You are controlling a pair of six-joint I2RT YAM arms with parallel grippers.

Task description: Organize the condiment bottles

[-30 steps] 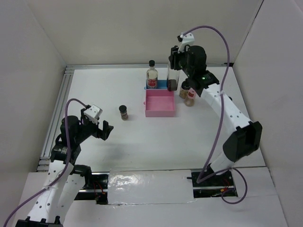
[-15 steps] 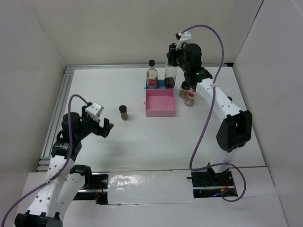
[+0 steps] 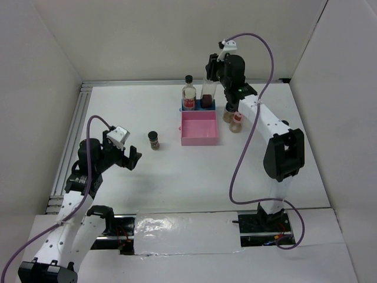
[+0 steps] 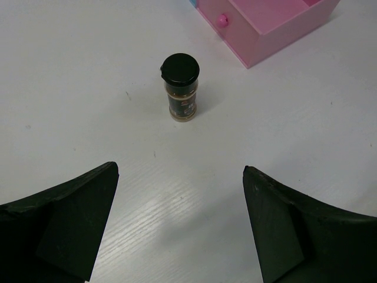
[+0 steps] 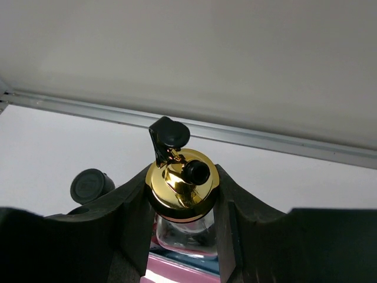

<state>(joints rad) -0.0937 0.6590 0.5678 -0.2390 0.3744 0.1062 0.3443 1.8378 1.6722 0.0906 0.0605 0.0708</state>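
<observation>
My right gripper [image 3: 211, 79] is shut on the tall gold-spouted bottle [image 5: 181, 194] and holds it upright over the blue tray [image 3: 200, 107], beside the red-labelled black-capped bottle [image 3: 189, 94]. That bottle's black cap [image 5: 91, 186] shows left of my fingers in the right wrist view. My left gripper [image 3: 131, 160] is open and empty above the table, near the left. A short dark black-capped jar [image 4: 181, 87] stands alone ahead of it, also in the top view [image 3: 153, 140]. Two short jars [image 3: 234, 117] stand right of the pink tray [image 3: 199, 128].
The pink tray [image 4: 268, 23] has a small pink knob on its left side. A metal rail [image 3: 70, 138] runs along the table's left edge and the back edge [image 5: 283, 143]. White walls enclose the table on three sides.
My right gripper has carried the gold-spouted bottle slightly left and down, still over the blue tray. My left arm has shifted slightly.
</observation>
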